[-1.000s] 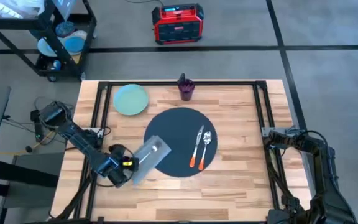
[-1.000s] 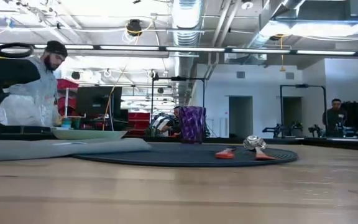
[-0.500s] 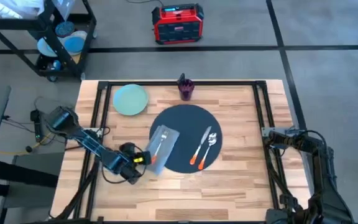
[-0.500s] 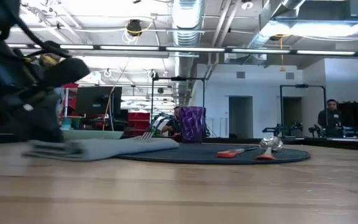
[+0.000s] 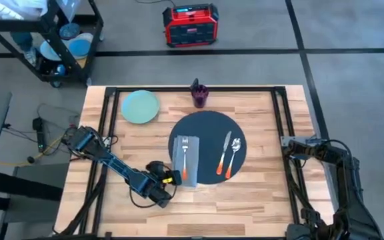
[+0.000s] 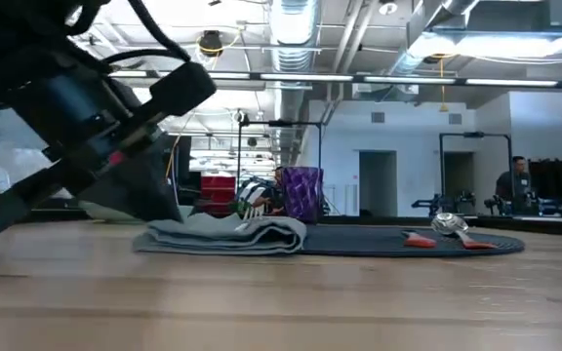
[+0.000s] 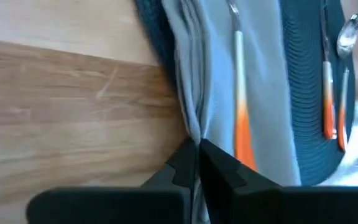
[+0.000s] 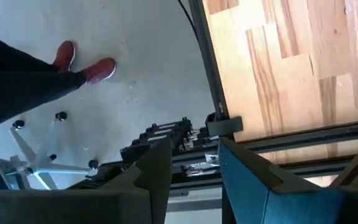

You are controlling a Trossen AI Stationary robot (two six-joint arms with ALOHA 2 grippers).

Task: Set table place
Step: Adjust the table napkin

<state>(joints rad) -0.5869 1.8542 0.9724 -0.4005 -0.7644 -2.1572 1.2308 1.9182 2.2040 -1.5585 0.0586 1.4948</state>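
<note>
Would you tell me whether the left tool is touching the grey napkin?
Touching: in the left wrist view, the left tool pinches the napkin's folded edge.

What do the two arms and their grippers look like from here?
Both arms are dark, jointed links. The left gripper has black, angular fingers, and a yellow-orange marking sits by its wrist. The right gripper has dark fingers with a teal sheen. Black cables trail beside the left arm's base.

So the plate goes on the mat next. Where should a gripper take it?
By the rim, I'd judge. The pale green plate lies flat on the table, so only its edge offers a pinch. Come from the left arm's side; the plate sits nearest it.
</note>
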